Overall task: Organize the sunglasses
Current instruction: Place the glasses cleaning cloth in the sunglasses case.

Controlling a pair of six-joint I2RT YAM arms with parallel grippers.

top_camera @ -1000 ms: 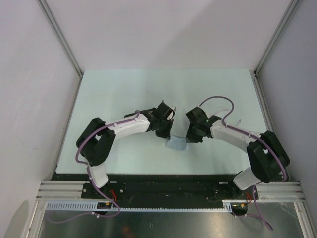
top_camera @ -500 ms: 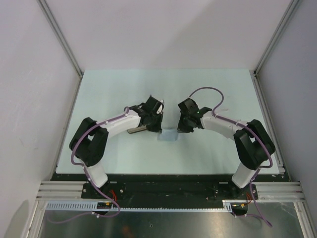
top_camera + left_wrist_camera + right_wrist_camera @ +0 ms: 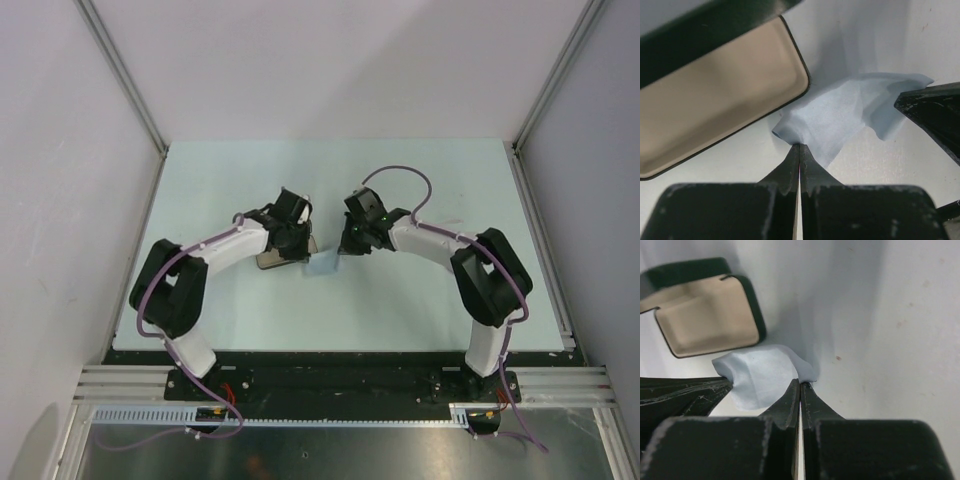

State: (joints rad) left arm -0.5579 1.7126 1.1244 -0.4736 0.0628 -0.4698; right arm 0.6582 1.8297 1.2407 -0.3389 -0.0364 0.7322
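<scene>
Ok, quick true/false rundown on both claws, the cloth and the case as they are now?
The left claw is shut on a corner of the blue cloth. True.
The right claw hangs open, clear of the cloth. False: it is shut on another edge of the cloth.
The case lies open, with its beige lining showing. True.
The sunglasses sit in the case. False: the lining in view is bare, and no sunglasses show in any view.
The cloth is inside the case. False: it lies beside the case, rumpled.
</scene>
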